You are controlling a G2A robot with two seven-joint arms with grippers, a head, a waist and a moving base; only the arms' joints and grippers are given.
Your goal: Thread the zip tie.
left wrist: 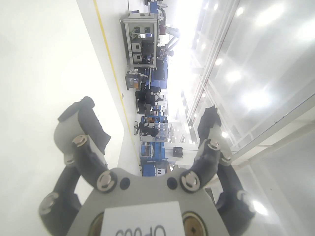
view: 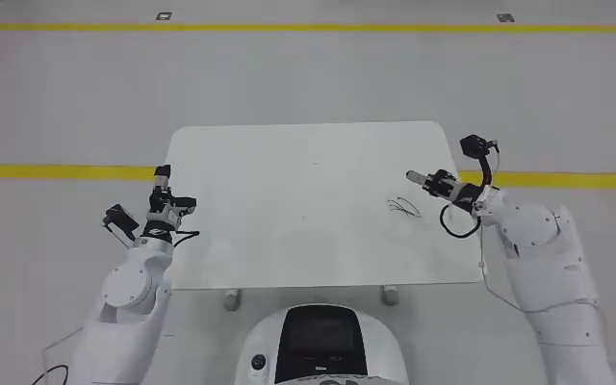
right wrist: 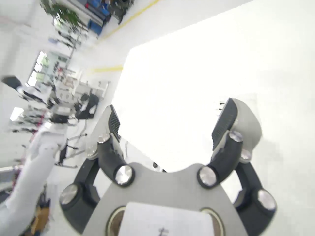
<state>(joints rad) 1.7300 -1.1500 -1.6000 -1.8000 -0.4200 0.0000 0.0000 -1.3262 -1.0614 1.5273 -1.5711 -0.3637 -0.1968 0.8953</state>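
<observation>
currently, zip tie (view: 405,206): loose near right edge of table (view: 289,183), unthreaded, ungrasped.
left gripper (left wrist: 147,109): jaws apart, empty.
right gripper (right wrist: 169,106): jaws apart, empty, near zip tie.

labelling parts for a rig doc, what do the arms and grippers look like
The left arm and right arm have white shells and black wrists; a black cable loops at the right wrist. The left gripper and right gripper have grey plates, black links, silver screws, white labels.

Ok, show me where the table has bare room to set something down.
Free: the table middle, from the left gripper at its left edge across to the zip tie. Crowded: the right edge, where the right gripper hangs near the zip tie.
</observation>
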